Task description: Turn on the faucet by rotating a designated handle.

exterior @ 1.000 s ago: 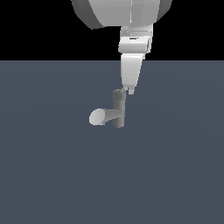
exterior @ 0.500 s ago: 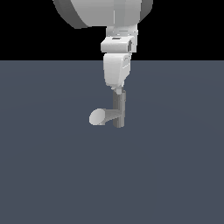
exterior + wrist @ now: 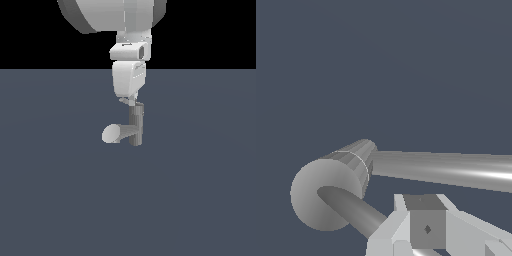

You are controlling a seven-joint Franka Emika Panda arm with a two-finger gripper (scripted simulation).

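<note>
Gripper (image 3: 131, 101) of white robot arm sits right atop small grey metal faucet (image 3: 135, 129), fingers against thin grey lever handle (image 3: 353, 210) (can't tell how wide they're spread, nothing visibly clamped). Step: engaging handle. Next move, prob. sideways push round the post.

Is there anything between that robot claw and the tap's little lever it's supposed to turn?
Nothing visible stands between them. In the wrist view the gripper sits right beside the handle, which sticks out from the round cap on the faucet. Only the bare grey floor surrounds them.
</note>
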